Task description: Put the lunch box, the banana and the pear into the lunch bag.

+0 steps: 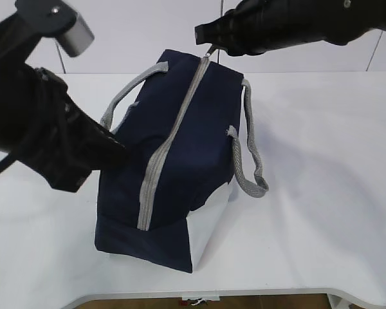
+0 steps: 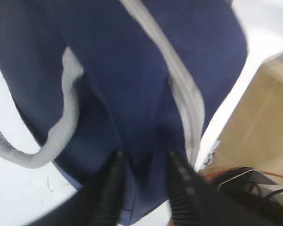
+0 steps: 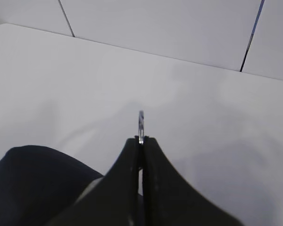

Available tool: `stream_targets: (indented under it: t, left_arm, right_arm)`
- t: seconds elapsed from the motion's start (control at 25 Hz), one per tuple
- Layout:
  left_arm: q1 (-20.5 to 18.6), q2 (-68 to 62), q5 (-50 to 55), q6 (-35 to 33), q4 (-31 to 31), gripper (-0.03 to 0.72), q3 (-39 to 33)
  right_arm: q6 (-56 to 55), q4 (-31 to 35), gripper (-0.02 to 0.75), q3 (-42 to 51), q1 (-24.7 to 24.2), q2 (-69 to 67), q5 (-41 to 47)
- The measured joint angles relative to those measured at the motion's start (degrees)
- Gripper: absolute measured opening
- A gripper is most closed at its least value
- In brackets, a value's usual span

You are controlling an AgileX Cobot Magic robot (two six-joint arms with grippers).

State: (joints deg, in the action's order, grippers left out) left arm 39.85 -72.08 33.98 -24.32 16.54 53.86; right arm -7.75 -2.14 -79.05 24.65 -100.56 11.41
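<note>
The navy lunch bag (image 1: 193, 129) stands in the middle of the white table, its grey zipper (image 1: 156, 168) closed along the top. My right gripper (image 1: 211, 44) is at the bag's far end, shut on the metal ring pull (image 3: 141, 121), as the right wrist view (image 3: 141, 140) shows. My left gripper (image 1: 119, 154) presses into the bag's left side. In the blurred left wrist view its fingers (image 2: 117, 174) stand a little apart with nothing held between them. The lunch box, the banana and the pear are out of view.
Grey webbing handles hang on both sides of the bag, one on the right (image 1: 252, 168) and one on the left (image 1: 125, 93). The table's front edge (image 1: 244, 293) runs close below the bag. A white wall stands behind the table.
</note>
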Motion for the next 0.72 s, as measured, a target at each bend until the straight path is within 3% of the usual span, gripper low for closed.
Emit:
stream_targets:
  t: [0.12,0.2,0.4,0.56,0.72]
  left_arm:
    - [0.0,0.0,4.5,3.1,0.0,0.367,3.9]
    - [0.0,0.0,7.2,6.9,-0.7,0.407,7.0]
    - [-2.1,-1.3,10.7,16.0,-2.6,0.430,15.2]
    - [-6.7,-6.6,15.7,17.3,1.5,0.428,22.0]
    - [-8.2,-14.4,21.4,17.5,3.2,0.428,30.2]
  right_arm:
    - [0.0,1.6,0.013,-1.0,0.0,0.0,2.3]
    - [0.0,2.1,0.013,-1.6,0.0,0.1,3.8]
    - [0.0,3.3,0.013,-2.0,-0.1,0.2,6.5]
    - [0.0,3.9,0.013,-2.1,-0.1,0.2,7.7]
    - [0.0,4.3,0.013,-2.1,-0.1,0.2,7.8]
